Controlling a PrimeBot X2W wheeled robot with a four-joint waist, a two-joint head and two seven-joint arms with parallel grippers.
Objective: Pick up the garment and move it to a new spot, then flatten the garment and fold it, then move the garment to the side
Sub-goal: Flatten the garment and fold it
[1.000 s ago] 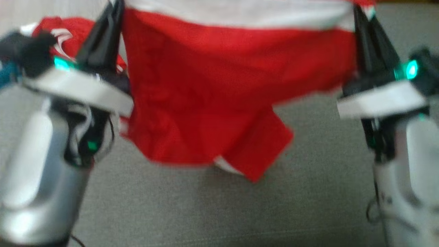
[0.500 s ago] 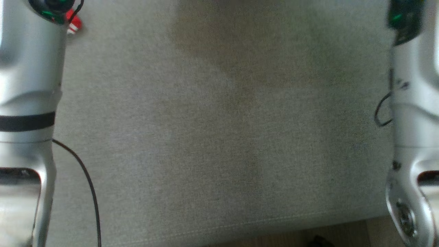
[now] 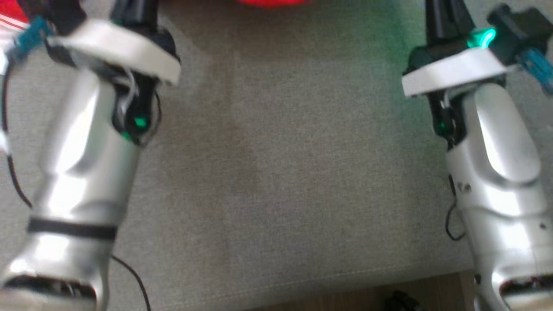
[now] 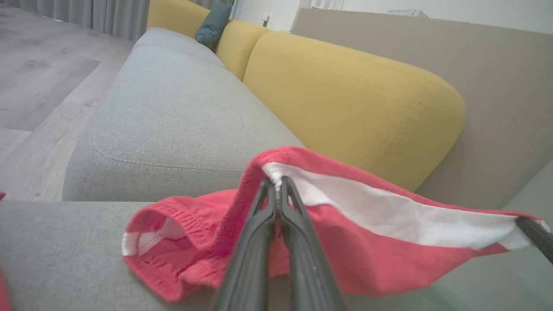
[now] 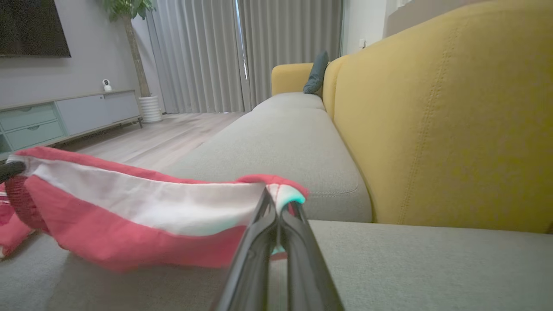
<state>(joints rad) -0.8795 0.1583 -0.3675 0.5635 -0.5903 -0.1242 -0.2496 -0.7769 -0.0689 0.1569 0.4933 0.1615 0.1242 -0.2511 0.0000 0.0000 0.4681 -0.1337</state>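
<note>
The left tool (image 4: 278, 183) is closed tight on the upper edge of the garment (image 4: 380, 255). Its two dark fingers pinch the cloth at the place where the red part meets a white band. The right tool (image 5: 276, 198) is closed too, on the same edge at the other end, and a small fold of cloth stands above its tips.

The garment is red with a broad white stripe. It is stretched between the two tools above the grey sofa seat (image 5: 389, 259), and its red body hangs down under the stripe. On the side of the left tool, a gathered elastic opening (image 4: 151, 235) of the garment droops low, near the seat. Whether it touches the seat, I cannot tell.

Behind the garment stands the yellow back cushion (image 4: 345, 99) of the sofa. In the head view the left forearm (image 3: 86, 164) and the right forearm (image 3: 497, 164) are well apart, and a thin red piece of the garment shows at the top edge between them.
</note>
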